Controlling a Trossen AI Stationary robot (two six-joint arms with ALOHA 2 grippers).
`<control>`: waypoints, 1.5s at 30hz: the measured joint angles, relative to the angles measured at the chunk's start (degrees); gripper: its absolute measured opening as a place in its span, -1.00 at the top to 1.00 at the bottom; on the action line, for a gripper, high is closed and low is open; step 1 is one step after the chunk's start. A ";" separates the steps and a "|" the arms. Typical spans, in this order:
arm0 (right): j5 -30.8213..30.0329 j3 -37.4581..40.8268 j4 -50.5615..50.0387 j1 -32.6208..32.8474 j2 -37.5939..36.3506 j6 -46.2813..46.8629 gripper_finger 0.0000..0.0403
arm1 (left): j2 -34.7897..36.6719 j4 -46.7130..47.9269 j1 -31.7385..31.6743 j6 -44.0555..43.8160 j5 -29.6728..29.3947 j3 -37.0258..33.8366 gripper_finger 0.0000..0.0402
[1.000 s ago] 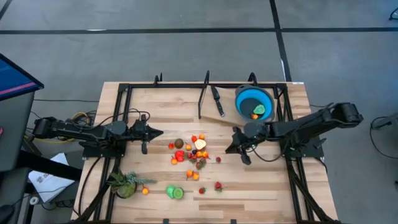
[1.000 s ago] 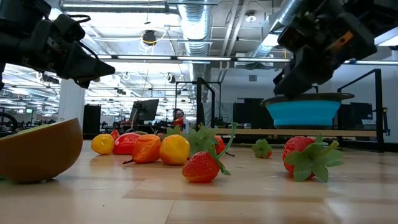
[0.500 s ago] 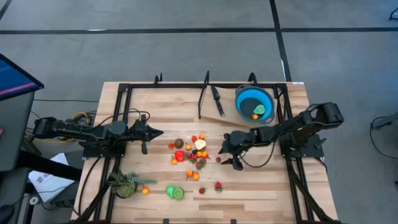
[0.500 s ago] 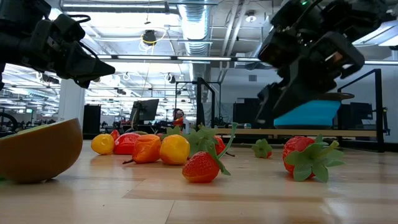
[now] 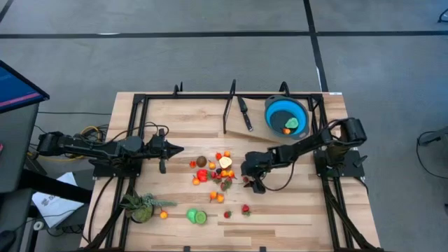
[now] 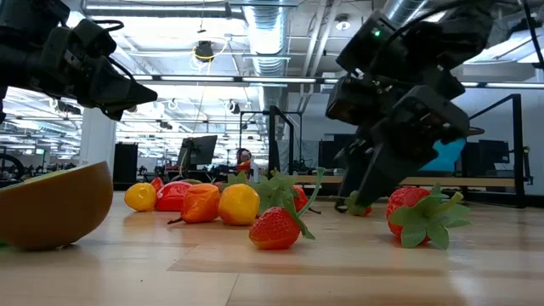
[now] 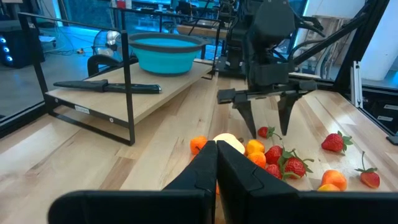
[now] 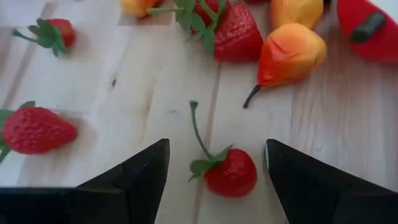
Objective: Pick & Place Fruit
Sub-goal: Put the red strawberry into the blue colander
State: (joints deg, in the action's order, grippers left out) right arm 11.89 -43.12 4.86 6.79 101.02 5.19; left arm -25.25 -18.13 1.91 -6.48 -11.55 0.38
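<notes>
Several small toy fruits [image 5: 217, 171] lie clustered mid-table, red, orange and yellow. My right gripper [image 5: 250, 180] stands open at the cluster's right edge, fingers pointing down. A small red fruit with a green stem [image 8: 230, 173] lies on the wood between its fingers without touching them; the left wrist view shows the same fruit [image 7: 266, 132] under my right gripper [image 7: 267, 118]. My left gripper [image 5: 175, 149] is shut and hovers left of the cluster, holding nothing. The blue bowl [image 5: 278, 106] stands on a raised board at the far right with a green and an orange fruit inside.
A black-handled knife [image 5: 243, 113] lies on the board next to the bowl. A spiky green plant [image 5: 142, 206] and green fruit halves [image 5: 197, 216] sit near the front edge, with two strawberries [image 5: 246, 208] to their right. A black frame [image 5: 231, 98] borders the table.
My right gripper has come mainly down, at the right edge of the fruit cluster, and has opened on the way. Its fingers now straddle the small red fruit. The fruits have not moved.
</notes>
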 joint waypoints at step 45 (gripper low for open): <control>-3.04 -4.83 -10.36 0.37 -0.20 -8.06 -0.20 | 0.01 0.02 0.00 0.13 0.00 -0.02 1.00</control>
State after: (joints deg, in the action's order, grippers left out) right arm 8.85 -47.94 -5.50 7.16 100.82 -2.87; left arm -25.25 -18.11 1.91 -6.35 -11.55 0.36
